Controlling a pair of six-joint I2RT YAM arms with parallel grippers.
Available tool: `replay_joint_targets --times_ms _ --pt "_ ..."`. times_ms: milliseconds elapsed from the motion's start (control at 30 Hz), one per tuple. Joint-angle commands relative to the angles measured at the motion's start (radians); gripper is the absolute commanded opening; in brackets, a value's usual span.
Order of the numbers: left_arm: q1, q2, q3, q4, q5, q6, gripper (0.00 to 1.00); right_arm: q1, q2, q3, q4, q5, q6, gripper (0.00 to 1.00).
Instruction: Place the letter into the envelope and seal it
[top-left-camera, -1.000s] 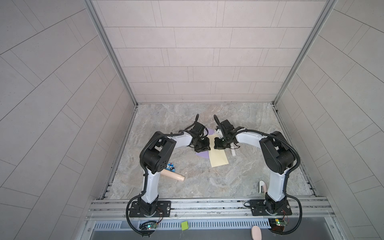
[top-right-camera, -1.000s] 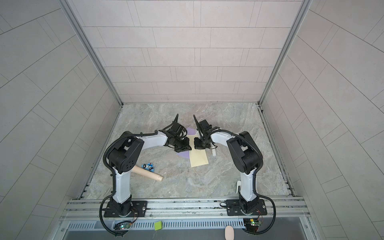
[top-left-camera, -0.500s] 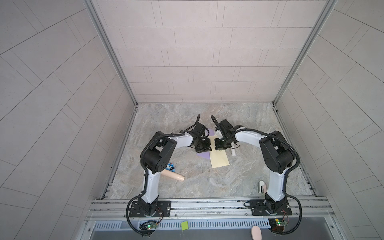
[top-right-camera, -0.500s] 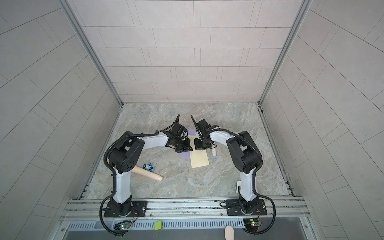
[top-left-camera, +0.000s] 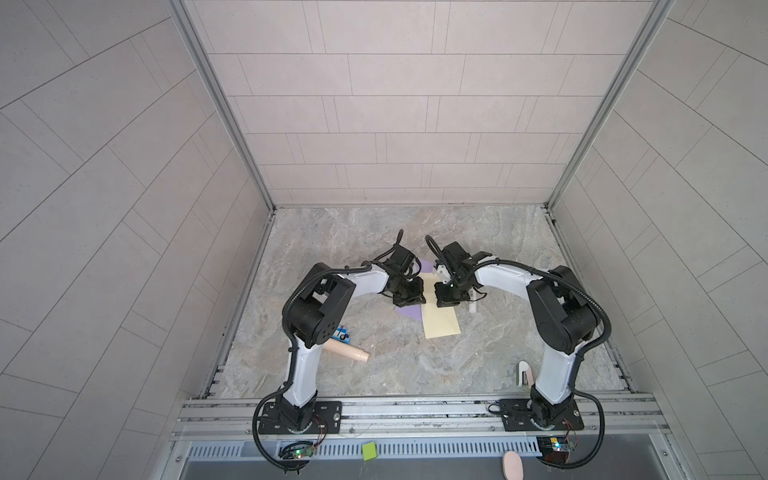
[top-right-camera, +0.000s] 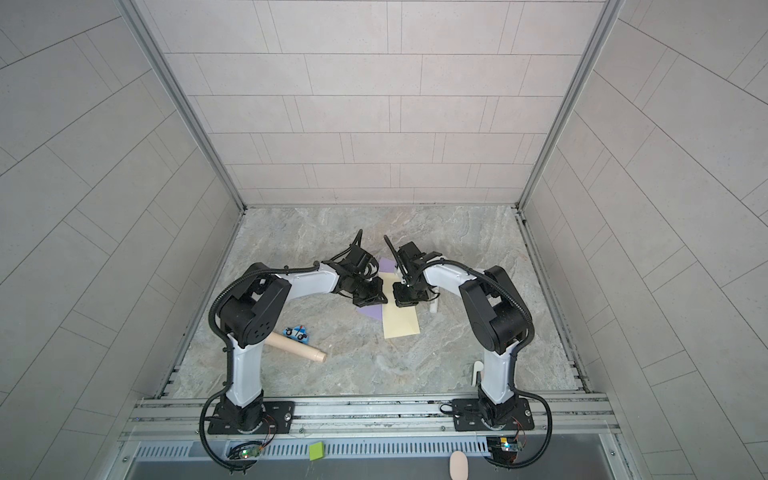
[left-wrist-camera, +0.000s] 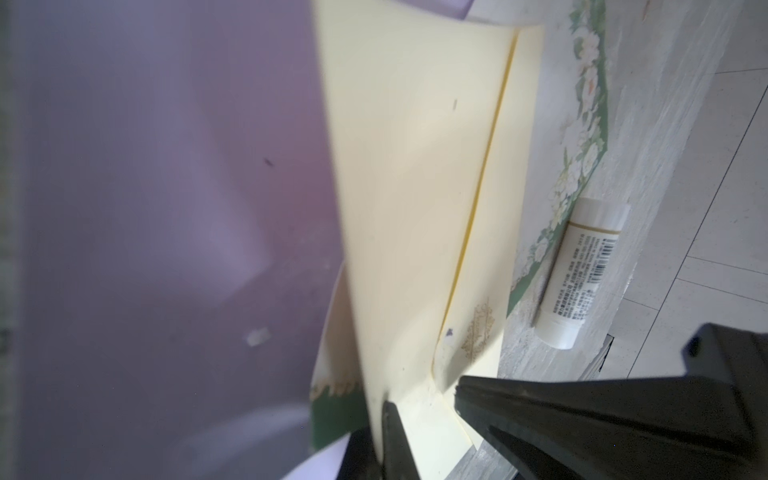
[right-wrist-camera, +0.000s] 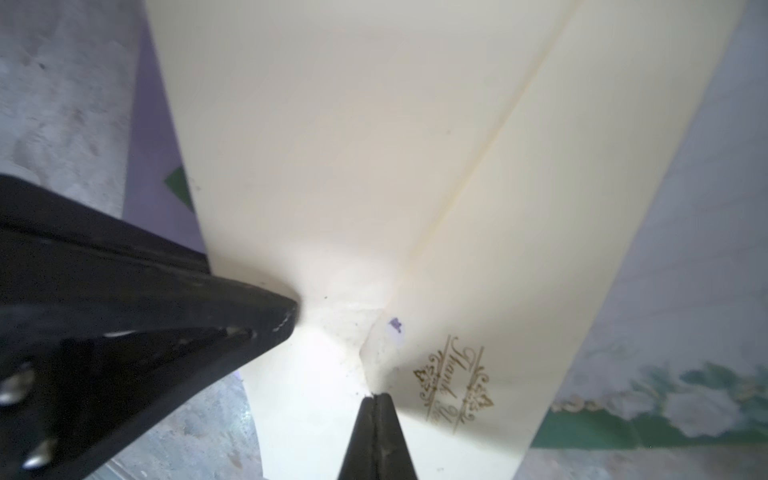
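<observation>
Both jaws are closed on the middle of the cream envelope (top-left-camera: 441, 326), the left gripper (top-left-camera: 411, 300) and right gripper (top-left-camera: 445, 302) close together. The letter lies under the envelope at mid-counter (top-left-camera: 415, 370), not inside it. If the arms pull unevenly the thin paper may crease or tear. The dragging near end could push the letter away, and the right arm could knock the tube (top-left-camera: 473, 306).

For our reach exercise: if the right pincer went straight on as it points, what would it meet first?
The cream envelope: the right pincer is shut on its flap, and the envelope fills the way ahead. Depth beyond is unclear.
</observation>
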Motion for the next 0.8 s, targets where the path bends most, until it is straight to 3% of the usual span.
replay_joint_targets --times_ms 0,100,233,400,533,567,667,767 --pt "0.007 -0.006 0.005 -0.08 -0.034 0.05 0.0 -0.026 -0.105 0.026 0.025 -0.001 0.048 0.02" --pt "0.009 -0.029 0.004 -0.092 -0.015 0.07 0.0 -0.073 -0.145 0.036 0.035 0.018 0.092 0.08" --pt "0.01 -0.05 0.001 -0.102 0.002 0.084 0.0 -0.138 -0.151 0.038 -0.004 0.088 0.133 0.32" --pt "0.009 -0.056 0.004 -0.111 0.0 0.1 0.0 -0.197 -0.182 -0.006 -0.042 0.236 0.154 0.43" --pt "0.01 -0.052 0.009 -0.118 -0.008 0.111 0.2 -0.221 -0.188 -0.022 -0.103 0.363 0.154 0.51" --pt "0.01 -0.05 0.009 -0.123 -0.01 0.115 0.27 -0.228 -0.188 -0.033 -0.105 0.37 0.159 0.59" --pt "0.01 -0.049 0.011 -0.137 -0.009 0.127 0.37 -0.243 -0.165 -0.062 -0.105 0.367 0.165 0.59" --pt "0.01 -0.053 0.011 -0.157 -0.016 0.144 0.41 -0.246 -0.141 -0.105 -0.077 0.347 0.172 0.59"
